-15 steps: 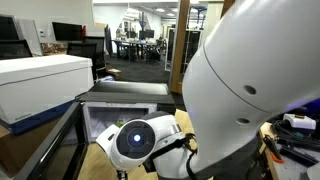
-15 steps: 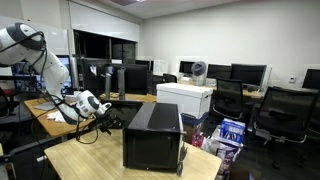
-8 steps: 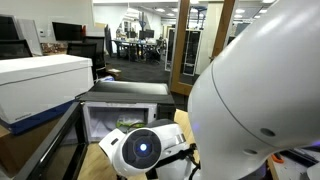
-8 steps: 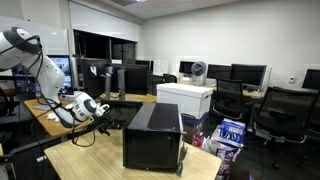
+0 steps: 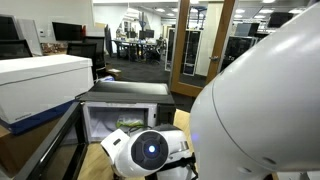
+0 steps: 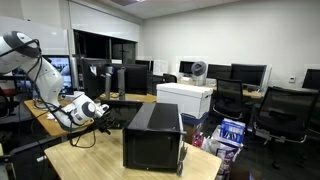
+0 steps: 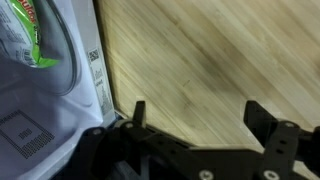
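Pincer point(image 7: 198, 118) gapes wide apart above the wooden surface point(image 7: 200, 50), beside the black appliance point(image 7: 80, 62); a square approach should avoid clipping it.

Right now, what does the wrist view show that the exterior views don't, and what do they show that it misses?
Only the wrist view: the pincer up close, its fingers spread with nothing between them. Only the exterior views: the white arm, the whole black cabinet, a white box and office chairs behind. Shared: the wooden table, the cabinet's white inside and the green packet in it, also visible in an exterior view.
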